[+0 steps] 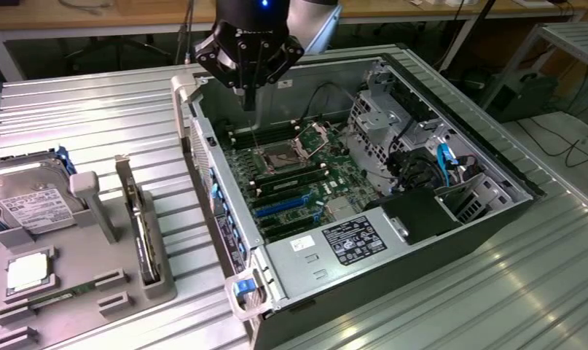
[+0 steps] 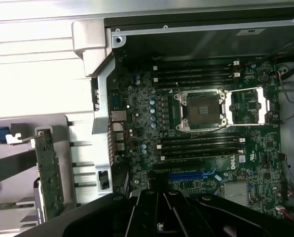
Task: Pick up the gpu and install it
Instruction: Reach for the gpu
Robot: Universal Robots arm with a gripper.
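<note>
The gpu stands on edge in a slot of the grey holder at the exterior view's left, its silver bracket pointing up. In the wrist view the gpu appears as a narrow green board seen edge-on beside the case. My gripper hangs over the back corner of the open computer case, above the motherboard, well apart from the gpu. Its black fingers are shut together with nothing between them.
A silver hard drive with a white label and a small square cpu chip sit in the same holder. The motherboard has an open cpu socket and a blue slot. Ribbed metal tabletop surrounds the case.
</note>
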